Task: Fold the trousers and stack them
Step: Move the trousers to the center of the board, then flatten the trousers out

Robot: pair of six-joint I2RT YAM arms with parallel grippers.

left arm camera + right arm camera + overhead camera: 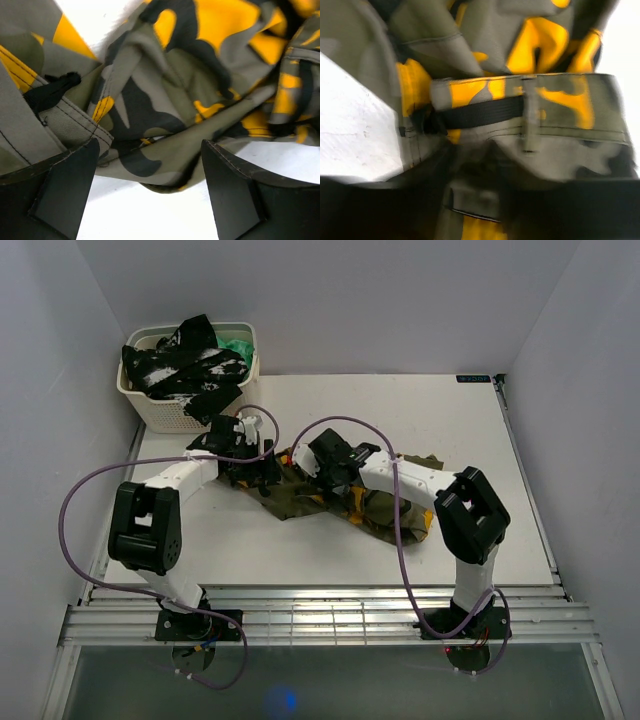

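Observation:
The camouflage trousers [345, 498] lie crumpled in the middle of the white table [450, 430]. My left gripper [256, 466] is at their left end. In the left wrist view it [150, 150] is open, its black fingers [65, 185] low over the table on either side of a folded cloth edge [165, 165] without pinching it. My right gripper [326, 464] is down on the middle of the heap. The right wrist view is blurred. The waistband with a black strap [485, 112] fills it, and cloth [475, 197] lies between dark jaws whose state is unclear.
A white laundry basket [160, 412] stands at the back left corner, holding a black-and-white mottled garment [185, 365] and a green cloth [240, 343]. Purple cables loop from both arms. Bare table shows to the right and in front of the trousers.

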